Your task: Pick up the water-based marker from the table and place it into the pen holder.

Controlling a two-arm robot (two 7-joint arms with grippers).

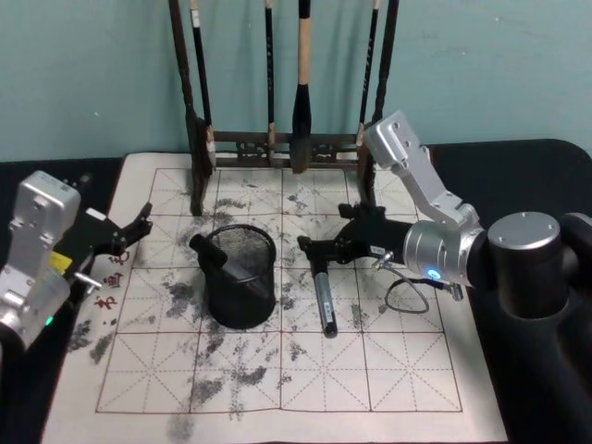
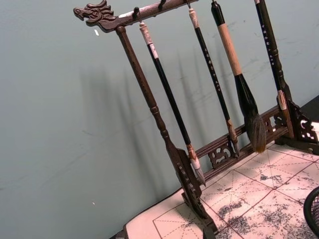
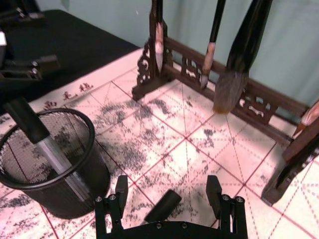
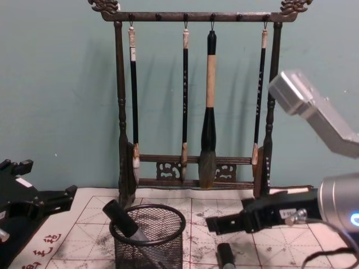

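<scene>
- Fingers (image 3: 121, 191) of the right gripper (image 3: 167, 185) stand wide apart above the mat (image 1: 407, 370), one on each side of the water-based marker's (image 3: 162, 205) dark end, with a gap on both sides.
- That marker lies flat on the mat just right of the pen holder (image 1: 240, 277), apart from it.
- Another marker (image 3: 30, 124) with a black cap leans inside the pen holder.
- The left gripper (image 1: 139, 228) hangs over the mat's left edge, its fingers spread and holding nothing.
- Red characters (image 1: 109, 277) run along the mat's left margin; they cannot be read.
- The white mat has red grid lines and black ink stains and lies on a dark desk (image 1: 518, 157).
- Behind it stands a carved wooden brush rack (image 4: 120, 112) with four hanging brushes, against a teal wall (image 4: 56, 84).
</scene>
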